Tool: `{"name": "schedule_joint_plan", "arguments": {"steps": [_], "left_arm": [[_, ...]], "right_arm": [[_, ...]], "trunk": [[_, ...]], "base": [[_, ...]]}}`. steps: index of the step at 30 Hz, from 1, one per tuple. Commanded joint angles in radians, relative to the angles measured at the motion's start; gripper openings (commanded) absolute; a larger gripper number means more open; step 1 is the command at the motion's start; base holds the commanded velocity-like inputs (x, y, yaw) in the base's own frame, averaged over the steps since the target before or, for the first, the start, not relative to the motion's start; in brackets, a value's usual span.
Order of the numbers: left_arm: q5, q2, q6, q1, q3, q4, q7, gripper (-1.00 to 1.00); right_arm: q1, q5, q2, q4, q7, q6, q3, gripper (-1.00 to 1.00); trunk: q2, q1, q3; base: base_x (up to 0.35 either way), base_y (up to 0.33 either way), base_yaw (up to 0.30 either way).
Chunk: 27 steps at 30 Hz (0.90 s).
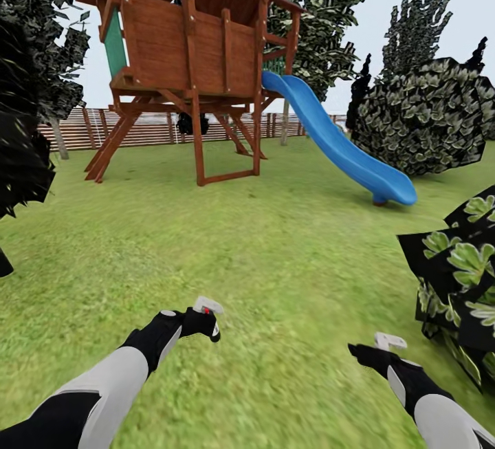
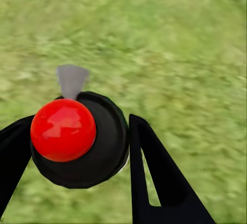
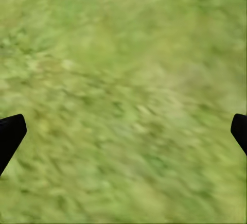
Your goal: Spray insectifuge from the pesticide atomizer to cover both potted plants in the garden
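Note:
My left gripper point(image 1: 201, 322) hangs low over the lawn, shut on the pesticide atomizer point(image 1: 207, 308). In the left wrist view the atomizer's dark nozzle head point(image 2: 100, 152) with its red dot sits between the black fingers point(image 2: 154, 172), over blurred grass. My right gripper point(image 1: 377, 348) hovers over the grass at the lower right, open and holding nothing; its fingertips point(image 3: 10, 134) stand far apart. A leafy plant point(image 1: 462, 277) with light-green leaves on dark patches rises at the right edge. No pot shows on it, and I cannot tell whether it is one of the potted plants.
A wooden playhouse on stilts point(image 1: 185, 57) with a blue slide point(image 1: 344, 150) stands ahead on the garden lawn point(image 1: 261, 256). A round dark bush point(image 1: 430, 119) is at the right, dark foliage point(image 1: 20, 153) at the left, and a slatted fence point(image 1: 148, 129) behind.

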Motion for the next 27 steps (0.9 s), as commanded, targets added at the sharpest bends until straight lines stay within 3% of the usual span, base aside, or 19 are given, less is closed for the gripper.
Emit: {"name": "schedule_joint_plan", "arguments": {"steps": [1, 27], "left_arm": [[-0.002, 0.000, 0.007, 0.000, 0.002, -0.002, -0.004, -1.00], [-0.002, 0.000, 0.007, 0.000, 0.002, -0.002, -0.004, -1.00]], "right_arm": [[-0.001, 0.008, 0.001, -0.002, 0.007, 0.005, -0.008, 1.00], [-0.001, 0.008, 0.000, -0.002, 0.007, 0.005, -0.008, 1.00]], "trunk": [[0.000, 0.000, -0.001], [0.000, 0.000, -0.001]], "base": [[0.337, 0.113, 0.000], [0.336, 0.113, 0.000]]}}
